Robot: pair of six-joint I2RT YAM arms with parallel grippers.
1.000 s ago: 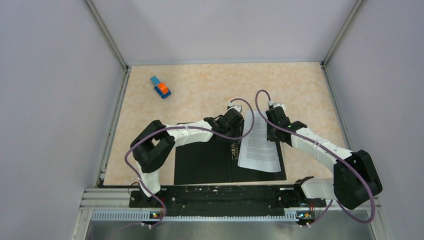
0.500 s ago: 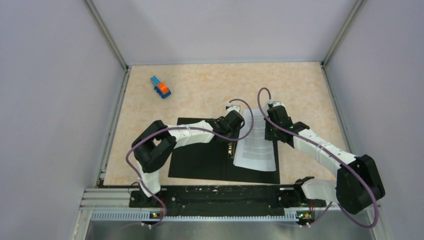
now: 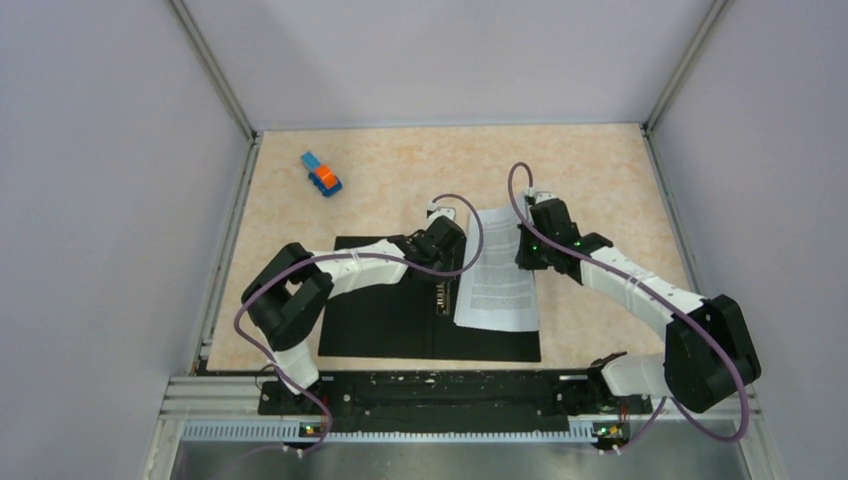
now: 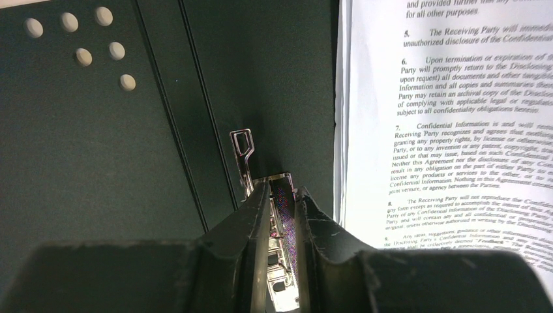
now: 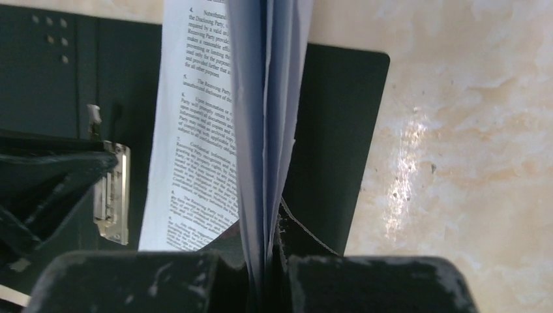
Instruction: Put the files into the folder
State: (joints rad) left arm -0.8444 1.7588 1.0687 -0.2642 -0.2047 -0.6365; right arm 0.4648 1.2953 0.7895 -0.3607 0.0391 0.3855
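The right hand [image 5: 267, 251] clenches the edge of the white printed paper sheets [image 5: 195, 130] lying over the right half of the thin open black-lined folder [image 3: 385, 320] on the beige desk [image 3: 400, 170], while the left hand [image 4: 282, 199] grips the metal spine clip [image 4: 279, 182]

Top view high, rear, looking down on whole table [image 3: 600, 170]; wrist views close over folder [image 4: 98, 163] (both share metal clip [image 5: 112, 195]).

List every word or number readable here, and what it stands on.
"6. Upon termination or expiration of": on the files' top sheet.
"7. Confidential Information is and will": same sheet.
"The Receiving Party": same sheet.
Much of the rest of the print is readable too; some is too small or blurred.
Folder and metal clip: no text.
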